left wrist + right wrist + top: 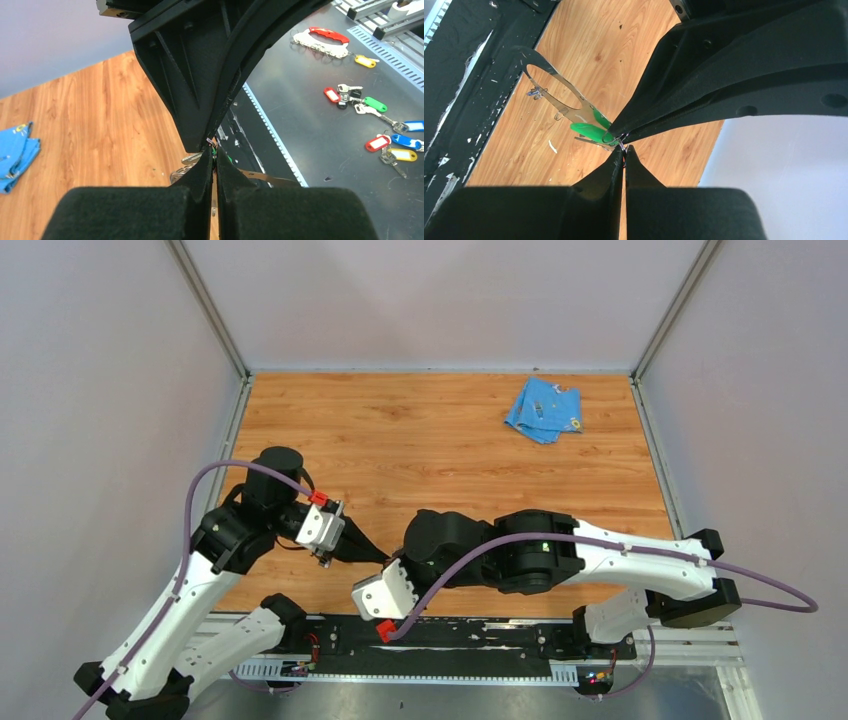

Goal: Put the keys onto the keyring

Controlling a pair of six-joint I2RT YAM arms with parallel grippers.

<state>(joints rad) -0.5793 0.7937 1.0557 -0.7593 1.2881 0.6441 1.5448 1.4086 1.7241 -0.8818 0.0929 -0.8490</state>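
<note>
Green key (591, 131), grey keyring (574, 112), right end effector (624, 153) closed

Wooden tabletop (420, 440), pale grey walls (440, 300), metal posts (212, 310)

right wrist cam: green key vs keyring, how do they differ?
Colour: the green key has a bright green plastic head; the keyring is bare grey metal.
Size: the keyring is far larger than the green key.
Shape: the keyring is a thin band in an open oval loop; the green key's head is a solid tab.
Shared: both run into the spot where the left tool and right tool meet, both shut.
</note>
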